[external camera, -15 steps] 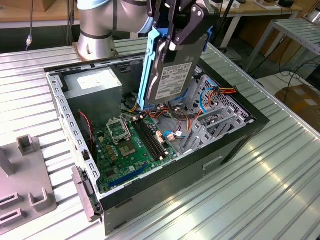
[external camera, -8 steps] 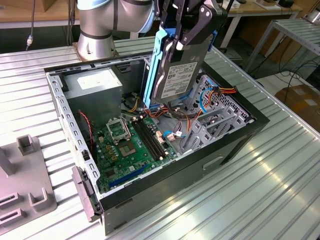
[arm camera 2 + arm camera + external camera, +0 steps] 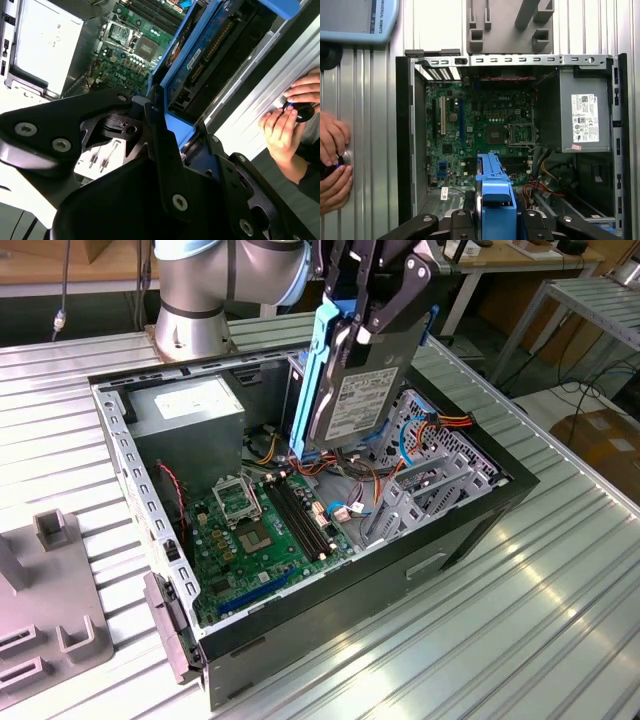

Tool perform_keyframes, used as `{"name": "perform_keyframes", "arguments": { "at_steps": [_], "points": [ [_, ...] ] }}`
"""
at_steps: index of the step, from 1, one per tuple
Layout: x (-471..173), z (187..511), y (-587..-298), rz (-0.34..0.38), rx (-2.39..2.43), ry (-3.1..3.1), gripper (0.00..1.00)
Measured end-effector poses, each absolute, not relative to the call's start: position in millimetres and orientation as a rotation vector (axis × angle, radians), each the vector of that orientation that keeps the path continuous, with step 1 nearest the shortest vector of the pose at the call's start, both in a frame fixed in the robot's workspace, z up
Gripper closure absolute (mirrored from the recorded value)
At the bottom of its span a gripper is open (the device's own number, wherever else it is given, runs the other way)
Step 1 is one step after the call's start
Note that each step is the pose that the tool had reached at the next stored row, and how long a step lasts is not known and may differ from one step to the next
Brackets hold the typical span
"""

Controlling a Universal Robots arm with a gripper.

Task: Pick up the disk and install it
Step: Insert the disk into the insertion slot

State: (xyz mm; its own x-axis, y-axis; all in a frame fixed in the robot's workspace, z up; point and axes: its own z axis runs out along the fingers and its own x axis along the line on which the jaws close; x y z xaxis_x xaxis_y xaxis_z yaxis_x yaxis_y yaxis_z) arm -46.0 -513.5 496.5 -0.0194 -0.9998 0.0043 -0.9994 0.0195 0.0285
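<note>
exterior view: the claw point(image 3: 372, 320) is closed on the upper end of the disk point(image 3: 358, 390), gripping it by its blue carrier rails and holding it upright above the open computer case point(image 3: 470, 525). the disk's lower end hangs over the gap between the motherboard point(image 3: 265, 525) and the metal drive cage point(image 3: 430, 480), close to the cables; whether it touches anything cannot be told. the power supply point(image 3: 190, 415) sits well apart in the case's far corner. first wrist view: the disk point(image 3: 493, 200) appears edge-on between the claw's links, and a person's hands point(image 3: 332, 165) rest on the table point(image 3: 370, 125) beside the case (clear of the work). progress, as judged: pick-up is done; the disk is not yet seated in the cage, so installation remains.
</note>
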Motion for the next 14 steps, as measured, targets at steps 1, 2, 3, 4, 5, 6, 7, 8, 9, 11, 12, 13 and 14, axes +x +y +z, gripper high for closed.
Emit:
{"name": "perform_keyframes", "arguments": {
  "at_steps": [1,2,3,4,5,6,7,8,9,11,12,13,14],
  "points": [
    [-44,496,-515,-0.027,2.184,-2.226,0.63],
    [-40,495,-517,-0.027,2.184,-2.226,0.63],
    [-35,494,-519,-0.027,2.184,-2.227,0.63],
    [-31,493,-520,-0.027,2.183,-2.226,0.63],
    [-29,493,-521,-0.026,2.183,-2.226,0.63],
    [-28,492,-522,-0.024,2.183,-2.226,0.63],
    [-27,491,-523,-0.021,2.184,-2.227,0.63],
    [-26,490,-525,-0.018,2.185,-2.227,0.63],
    [-26,490,-526,-0.015,2.185,-2.228,0.63],
    [-25,489,-527,-0.005,2.185,-2.228,0.63],
    [-24,489,-527,-0.002,2.184,-2.227,0.63],
    [-21,488,-528,-0.001,2.184,-2.227,0.63],
    [-17,487,-528,-0.001,2.184,-2.227,0.63]
  ]
}}
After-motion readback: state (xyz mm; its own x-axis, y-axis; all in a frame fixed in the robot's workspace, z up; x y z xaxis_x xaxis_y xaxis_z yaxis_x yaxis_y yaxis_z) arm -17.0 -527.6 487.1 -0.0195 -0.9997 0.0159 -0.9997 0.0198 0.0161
